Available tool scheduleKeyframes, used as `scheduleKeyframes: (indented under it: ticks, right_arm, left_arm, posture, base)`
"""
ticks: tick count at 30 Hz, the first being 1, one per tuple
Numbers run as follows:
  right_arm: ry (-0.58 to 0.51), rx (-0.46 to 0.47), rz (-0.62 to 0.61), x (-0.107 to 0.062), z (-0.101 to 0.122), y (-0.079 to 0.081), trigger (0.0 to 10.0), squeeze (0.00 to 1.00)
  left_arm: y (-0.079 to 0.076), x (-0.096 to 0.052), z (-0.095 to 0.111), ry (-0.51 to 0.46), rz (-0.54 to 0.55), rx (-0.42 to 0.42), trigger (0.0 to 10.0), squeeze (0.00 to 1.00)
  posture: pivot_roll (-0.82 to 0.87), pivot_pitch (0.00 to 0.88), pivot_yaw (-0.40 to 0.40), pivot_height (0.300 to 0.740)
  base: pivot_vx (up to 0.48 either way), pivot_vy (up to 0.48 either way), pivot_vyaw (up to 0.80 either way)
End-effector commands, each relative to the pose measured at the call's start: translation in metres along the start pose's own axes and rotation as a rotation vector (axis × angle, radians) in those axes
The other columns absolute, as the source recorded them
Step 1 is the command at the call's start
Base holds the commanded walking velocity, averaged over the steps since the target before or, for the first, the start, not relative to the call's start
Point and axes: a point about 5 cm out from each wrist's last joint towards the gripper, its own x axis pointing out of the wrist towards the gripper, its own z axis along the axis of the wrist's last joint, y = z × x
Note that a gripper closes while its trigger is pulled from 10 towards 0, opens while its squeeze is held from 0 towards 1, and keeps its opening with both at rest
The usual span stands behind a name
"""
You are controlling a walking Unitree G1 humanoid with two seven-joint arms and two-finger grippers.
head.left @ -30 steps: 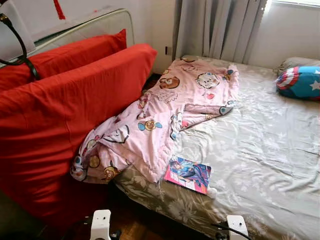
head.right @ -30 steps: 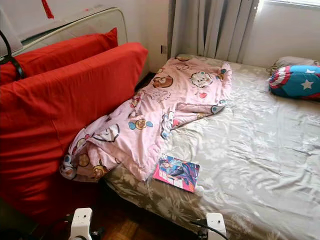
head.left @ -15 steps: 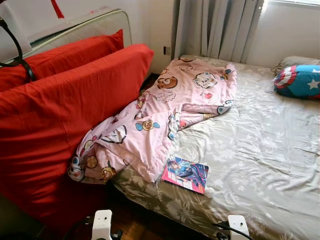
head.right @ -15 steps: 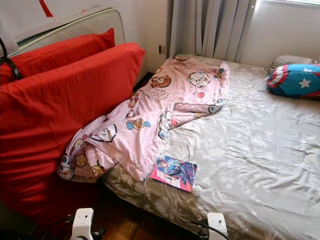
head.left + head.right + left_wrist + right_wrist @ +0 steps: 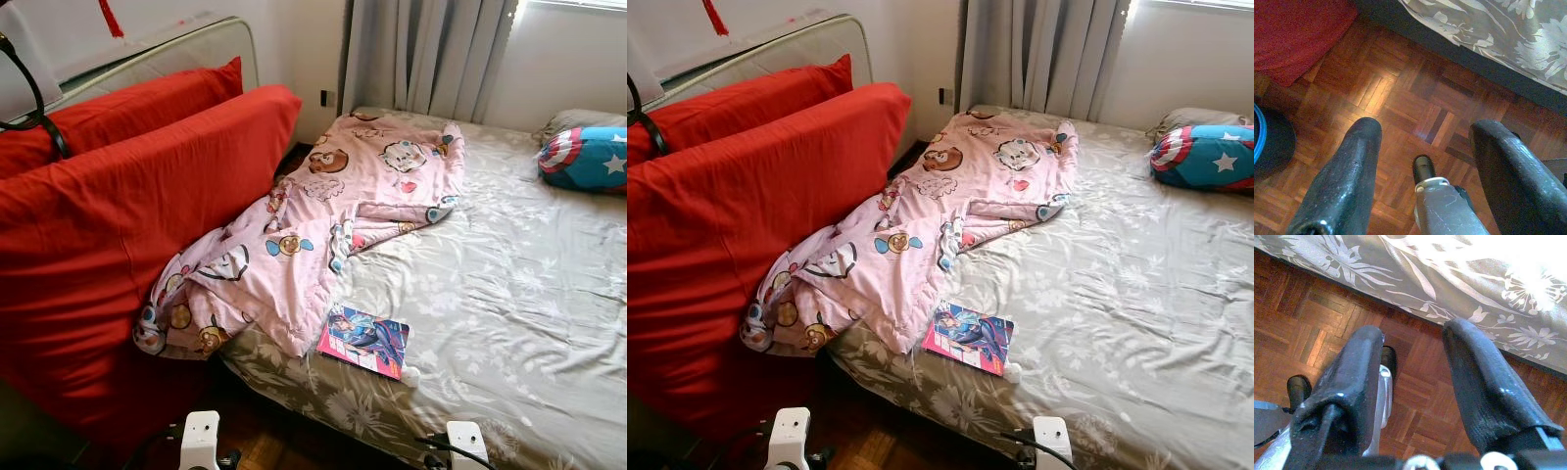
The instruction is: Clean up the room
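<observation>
Bed (image 5: 509,294): the right part of the sheet is flat and bare, so a gripper can pass there.
Pink blanket (image 5: 323,211): bunched along the bed's left edge, hanging over the near left corner. It blocks that side.
Book (image 5: 363,341): lies flat near the bed's front edge, just touching the blanket's tip.
Red cushions (image 5: 127,225): a tall wall close against the bed's left side, leaving only a thin gap.
Blue star pillow (image 5: 586,159): fills the far right corner.
Wood floor (image 5: 1400,98): bare in front of the bed.
</observation>
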Motion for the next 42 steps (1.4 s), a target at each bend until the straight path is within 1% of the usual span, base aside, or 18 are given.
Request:
scheduleKeyframes:
  ticks: [1,16,19,28,33,37,40,42]
  right_arm:
    - [-0.01,0.135,-0.044,-0.009,-0.023,-0.018,10.0,0.0]
    - [-0.01,0.135,-0.044,-0.009,-0.023,-0.018,10.0,0.0]
    - [-0.027,0.146,-0.049,-0.009,-0.02,-0.019,10.0,0.0]
    - [-0.04,0.154,-0.046,-0.009,-0.018,-0.019,10.0,0.0]
    - [-0.075,0.176,-0.041,-0.009,-0.016,-0.019,10.0,0.0]
    - [-0.09,0.173,-0.041,-0.009,-0.015,-0.02,10.0,0.0]
    - [-0.139,0.166,-0.023,-0.01,-0.01,-0.019,10.0,0.0]
    - [-0.163,0.16,-0.014,-0.01,-0.007,-0.019,10.0,0.0]
  left_arm:
    - [-0.002,0.007,0.035,-0.041,0.007,-0.012,10.0,0.0]
    - [-0.002,0.007,0.035,-0.041,0.007,-0.012,10.0,0.0]
    - [-0.002,0.007,0.038,-0.052,0.02,-0.038,10.0,0.0]
    - [-0.002,0.007,0.039,-0.061,0.022,-0.04,10.0,0.0]
    - [-0.003,0.008,0.04,-0.063,0.02,-0.039,10.0,0.0]
    - [-0.003,0.008,0.04,-0.066,0.018,-0.041,10.0,0.0]
    - [-0.005,0.007,0.043,-0.096,-0.002,-0.049,10.0,0.0]
    - [-0.006,0.007,0.046,-0.125,-0.019,-0.028,10.0,0.0]
  posture:
    - [-0.19,0.0,0.047,0.74]
    - [-0.19,0.0,0.047,0.74]
    - [-0.18,0.0,0.039,0.74]
    - [-0.18,0.0,0.039,0.74]
    - [-0.18,0.0,0.036,0.74]
    - [-0.18,0.0,0.033,0.74]
    - [-0.18,0.0,0.032,0.74]
    - [-0.18,0.0,0.032,0.74]
  base:
    - [0.0,0.0,0.0]
    - [0.0,0.0,0.0]
    - [0.0,0.0,0.0]
    - [0.0,0.0,0.0]
    - [0.0,0.0,0.0]
    - [0.0,0.0,0.0]
    - [0.0,0.0,0.0]
    - [0.0,0.0,0.0]
